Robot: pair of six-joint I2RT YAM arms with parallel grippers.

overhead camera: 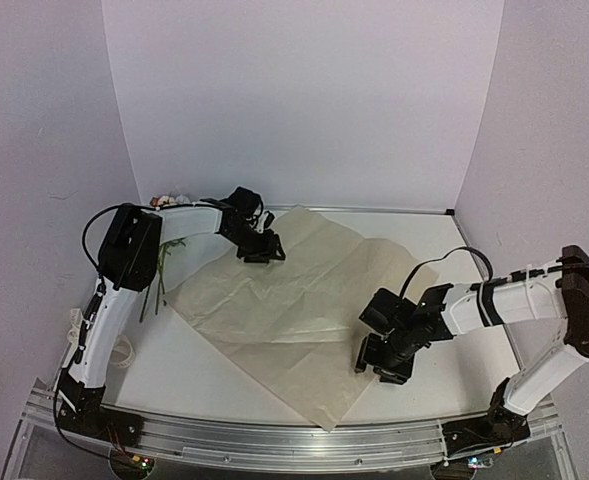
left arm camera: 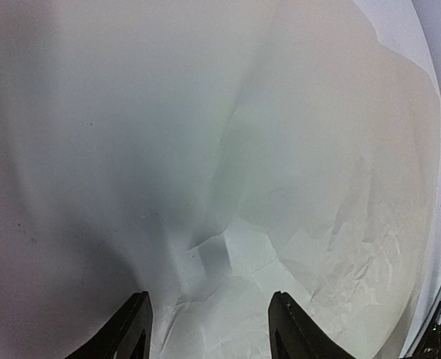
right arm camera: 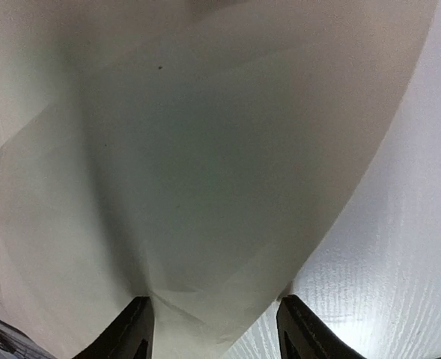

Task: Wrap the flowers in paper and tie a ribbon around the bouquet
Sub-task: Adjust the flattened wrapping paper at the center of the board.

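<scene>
The tan paper point(overhead camera: 274, 300) lies spread and creased across the table. My left gripper point(overhead camera: 262, 248) hovers over its far left edge. In the left wrist view the jaws point(left arm camera: 210, 299) stand open with only crumpled paper point(left arm camera: 317, 224) below them. My right gripper point(overhead camera: 379, 360) is low at the sheet's right edge. It is open point(right arm camera: 214, 301), with a raised paper point(right arm camera: 205, 149) edge lying between its fingers, not pinched. The flowers' green stems point(overhead camera: 161, 270) lie at the far left, with the blooms point(overhead camera: 166, 200) mostly hidden behind my left arm. I cannot pick out the ribbon for certain.
A pale loop point(overhead camera: 124, 350) lies beside the left arm's base; it could be ribbon or cable. White walls close off the back and sides. Bare white table point(right arm camera: 400, 247) shows to the right of the sheet. A metal rail point(overhead camera: 274, 445) runs along the near edge.
</scene>
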